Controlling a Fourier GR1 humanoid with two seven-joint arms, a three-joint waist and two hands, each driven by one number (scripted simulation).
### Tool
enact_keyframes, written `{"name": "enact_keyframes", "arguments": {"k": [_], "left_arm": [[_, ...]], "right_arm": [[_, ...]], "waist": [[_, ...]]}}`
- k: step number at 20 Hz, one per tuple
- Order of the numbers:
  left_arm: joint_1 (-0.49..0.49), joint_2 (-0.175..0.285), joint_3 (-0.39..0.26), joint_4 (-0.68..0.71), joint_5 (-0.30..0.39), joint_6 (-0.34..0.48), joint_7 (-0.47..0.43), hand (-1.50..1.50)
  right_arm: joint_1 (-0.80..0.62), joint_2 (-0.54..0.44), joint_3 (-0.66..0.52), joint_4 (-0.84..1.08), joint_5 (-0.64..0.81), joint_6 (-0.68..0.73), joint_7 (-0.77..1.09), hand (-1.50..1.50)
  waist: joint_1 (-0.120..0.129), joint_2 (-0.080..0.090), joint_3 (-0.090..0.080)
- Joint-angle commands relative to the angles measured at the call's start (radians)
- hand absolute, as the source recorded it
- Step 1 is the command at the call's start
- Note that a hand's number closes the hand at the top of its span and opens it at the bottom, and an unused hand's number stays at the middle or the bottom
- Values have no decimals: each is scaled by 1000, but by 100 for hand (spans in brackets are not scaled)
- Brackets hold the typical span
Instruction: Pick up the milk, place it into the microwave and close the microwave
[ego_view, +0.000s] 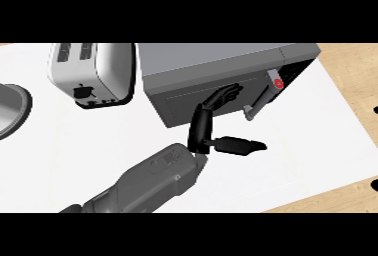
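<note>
While the left hand's (201, 129) open fingers (224, 96) touch the microwave (193, 61), no label is legible.

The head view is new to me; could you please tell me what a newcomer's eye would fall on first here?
The black left hand stands out in the middle, on its grey forearm coming up from the lower left, with fingers stretched out at the front of the grey microwave and thumb pointing right. Just left of the microwave stands a white toaster. No milk shows anywhere.
</note>
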Motion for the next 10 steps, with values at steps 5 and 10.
{"name": "enact_keyframes", "arguments": {"k": [5,10], "left_arm": [[-73,1,77,100,56,16,-9,-150],[-63,1,64,104,70,8,-39,-150]], "right_arm": [[-44,-22,-9,79,-100,52,36,-150],[-85,-43,-22,128,-143,76,45,-150]], "waist": [[-16,8,-2],[-15,13,-2]]}}
